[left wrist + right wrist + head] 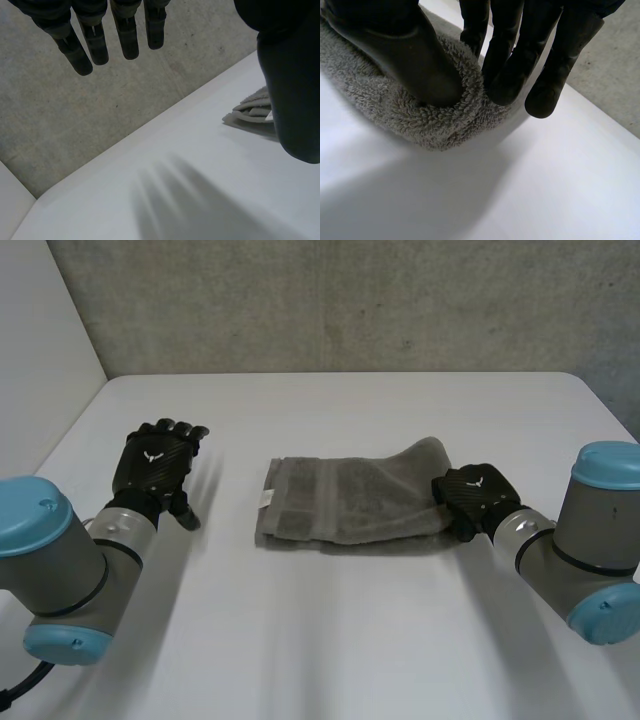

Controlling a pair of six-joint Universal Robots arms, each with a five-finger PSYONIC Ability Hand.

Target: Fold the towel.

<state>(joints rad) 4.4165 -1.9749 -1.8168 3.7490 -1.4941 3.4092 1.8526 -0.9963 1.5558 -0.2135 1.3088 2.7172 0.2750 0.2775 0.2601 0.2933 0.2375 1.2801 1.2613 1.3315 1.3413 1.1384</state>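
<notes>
A grey towel (345,500) lies folded in the middle of the white table (330,640), with a small white label at its left edge. My right hand (475,498) is at the towel's right end and pinches a thick fold of the towel (420,115) between thumb and fingers (505,75). That end is raised a little off the table. My left hand (155,465) hovers left of the towel, apart from it, with its fingers (95,40) straight and nothing in them. A corner of the towel (252,111) lies beyond its thumb.
A grey concrete wall (330,300) runs behind the table's far edge. A white panel (40,350) stands at the left. The table's right rear corner (575,380) is rounded.
</notes>
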